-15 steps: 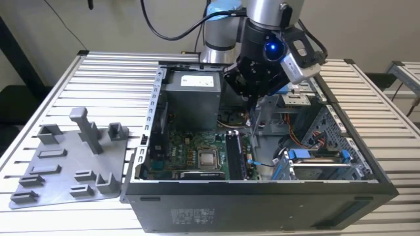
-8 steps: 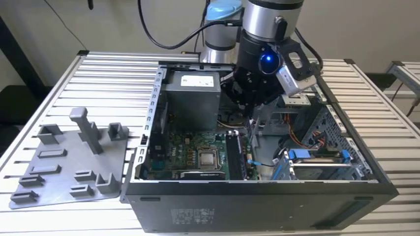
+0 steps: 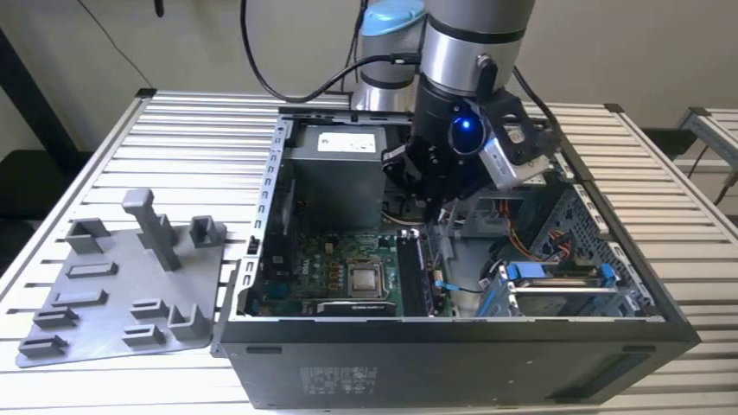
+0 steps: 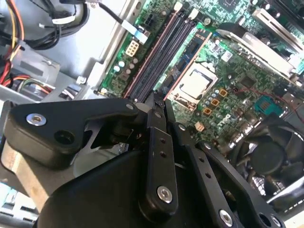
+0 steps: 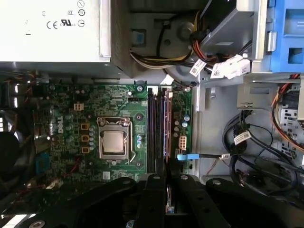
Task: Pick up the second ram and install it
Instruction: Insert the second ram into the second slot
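Arm (image 3: 473, 43) vert., fingers (image 5: 153, 199) close tog.

Memory slots: near ends of the long dark slots (image 5: 158, 128) are hidden under the black metal gripper (image 5: 167, 179).
Greenish sliver (image 5: 167, 207): within the gripper's frame; too narrow to tell whether second ram or green motherboard (image 5: 71, 118).
Power supply: grey metal box (image 5: 50, 28), cut off at the first wrist view's edge.
Fan: round black cooling fan (image 4: 271, 153), part covered and cut at the edge.
Arm: silver-grey robot arm (image 3: 467, 43), cut off by the exterior view's upper edge.

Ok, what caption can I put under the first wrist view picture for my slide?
Robot's tool poised over the memory slots on the green motherboard inside an open computer case.
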`<action>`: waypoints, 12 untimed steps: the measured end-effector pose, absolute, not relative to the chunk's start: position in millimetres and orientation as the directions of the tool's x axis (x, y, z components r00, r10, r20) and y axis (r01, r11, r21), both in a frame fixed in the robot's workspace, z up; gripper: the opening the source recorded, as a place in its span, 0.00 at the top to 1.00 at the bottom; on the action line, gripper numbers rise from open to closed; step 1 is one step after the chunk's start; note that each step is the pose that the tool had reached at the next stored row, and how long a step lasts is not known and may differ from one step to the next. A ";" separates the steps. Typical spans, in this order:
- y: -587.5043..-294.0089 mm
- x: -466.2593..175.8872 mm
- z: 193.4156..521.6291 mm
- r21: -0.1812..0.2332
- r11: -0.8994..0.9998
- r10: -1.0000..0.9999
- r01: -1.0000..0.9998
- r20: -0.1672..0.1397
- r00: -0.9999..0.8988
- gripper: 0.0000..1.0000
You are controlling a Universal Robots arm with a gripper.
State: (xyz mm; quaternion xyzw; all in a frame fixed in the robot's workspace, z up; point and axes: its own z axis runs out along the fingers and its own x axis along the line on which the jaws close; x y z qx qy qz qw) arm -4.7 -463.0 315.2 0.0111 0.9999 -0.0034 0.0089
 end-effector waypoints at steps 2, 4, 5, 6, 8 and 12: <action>-465.0 -5.4 311.5 -0.007 1.000 0.022 0.022 -0.018 -1.000 0.86; -467.1 -6.0 308.1 -0.007 1.000 0.022 0.022 -0.018 -1.000 0.86; -468.0 -6.3 306.1 -0.007 1.000 0.022 0.022 -0.018 -1.000 0.86; -468.6 -6.7 304.3 -0.007 1.000 0.022 0.022 -0.018 -1.000 0.86; -469.6 -7.4 300.7 -0.007 1.000 0.022 0.022 -0.018 -1.000 0.86; -469.9 -8.7 293.5 -0.007 1.000 0.022 0.022 -0.018 -1.000 0.86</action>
